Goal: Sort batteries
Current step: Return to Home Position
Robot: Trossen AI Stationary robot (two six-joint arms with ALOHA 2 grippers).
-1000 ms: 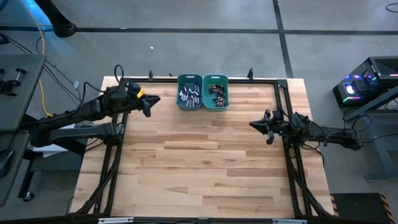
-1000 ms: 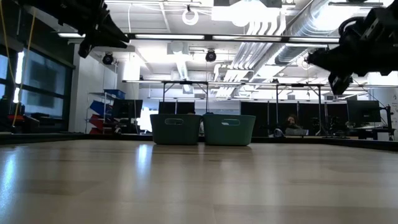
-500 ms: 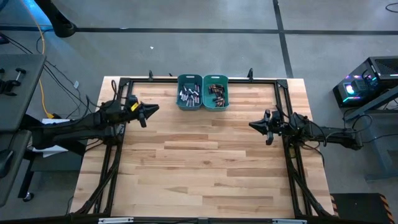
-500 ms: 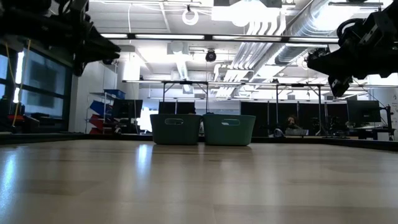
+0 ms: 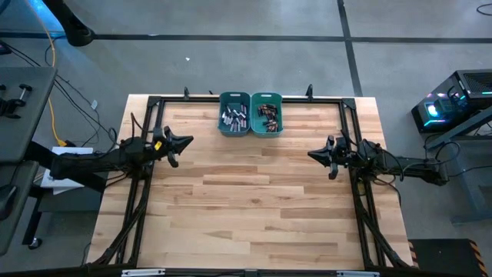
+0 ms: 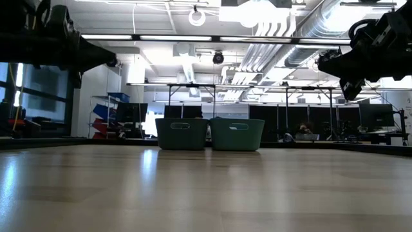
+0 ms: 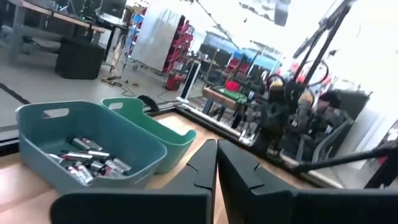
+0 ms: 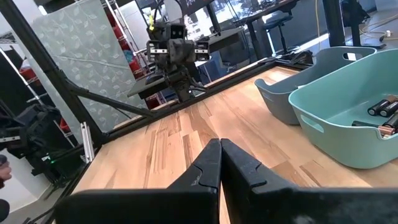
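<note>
Batteries (image 7: 87,158) lie sorted at the counter's (image 5: 246,208) far edge. Silvery cells (image 5: 234,118) fill the left bin (image 5: 234,95) and dark cells (image 5: 267,112) fill the right bin (image 5: 267,95), which touches it. The left arm (image 5: 115,154) and right arm (image 5: 400,165) hang over opposite side edges, jaws pressed together and empty. The left arm is nearer the bins, which sit off to one side of its jaws. The cells seem jumbled, sharing no one axis.
</note>
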